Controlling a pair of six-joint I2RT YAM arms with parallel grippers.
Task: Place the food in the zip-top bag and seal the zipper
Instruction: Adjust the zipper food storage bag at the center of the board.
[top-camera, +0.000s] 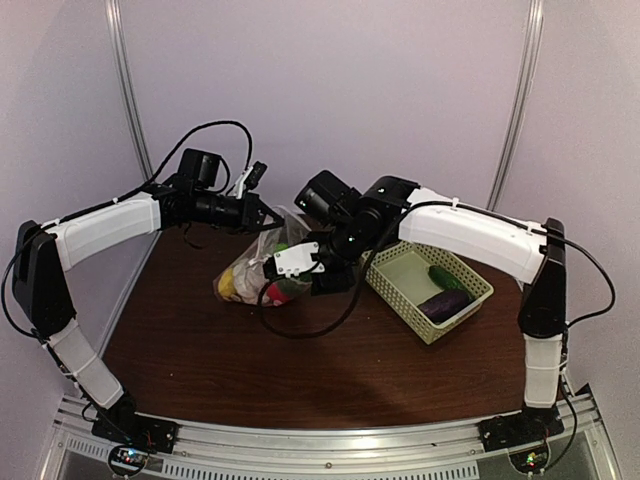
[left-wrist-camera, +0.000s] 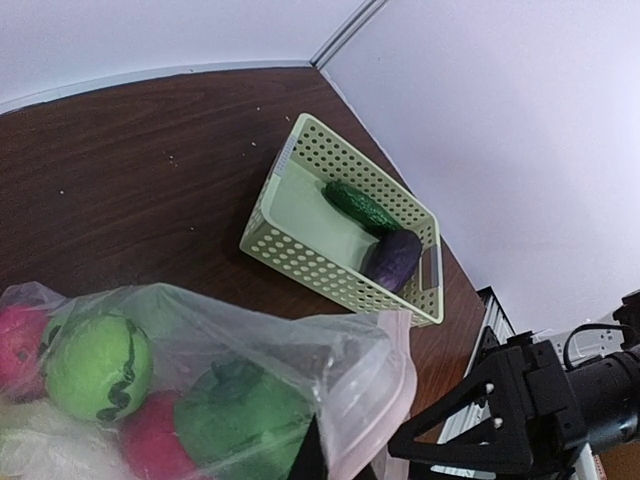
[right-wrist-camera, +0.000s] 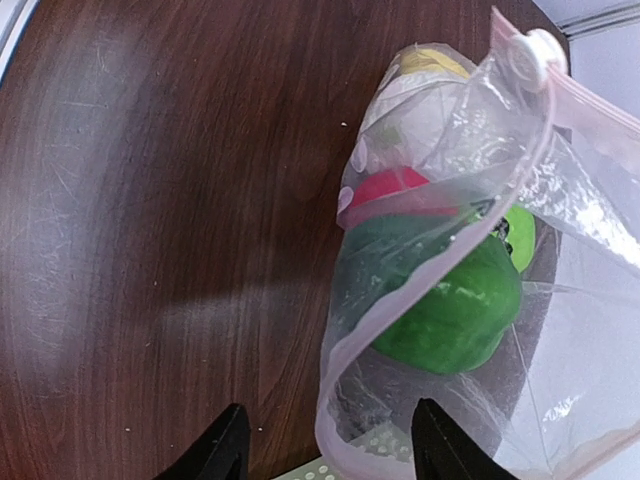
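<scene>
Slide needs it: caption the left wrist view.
Foreground: zip-top bag holding toy produce; beyond, cucumber and eggplant lie in the basket.

The zip-top bag (top-camera: 255, 272) lies on the table (top-camera: 300, 370) between the two pairs of jaws. Its mouth edge rises into the left jaws, which are closed on it behind the bag. Its rim passes between the parted right jaws at the bag's right side. Inside, under the left jaws, a pepper (right-wrist-camera: 450, 310), a ball (right-wrist-camera: 395, 188) and a round piece (left-wrist-camera: 100, 365) sit heaped together. Right of the right jaws stands the basket (left-wrist-camera: 300, 265), apart from the bag. In it the cucumber (left-wrist-camera: 360, 207) and eggplant (left-wrist-camera: 393, 255) lie end to end, at the end farthest from the jaws.
</scene>
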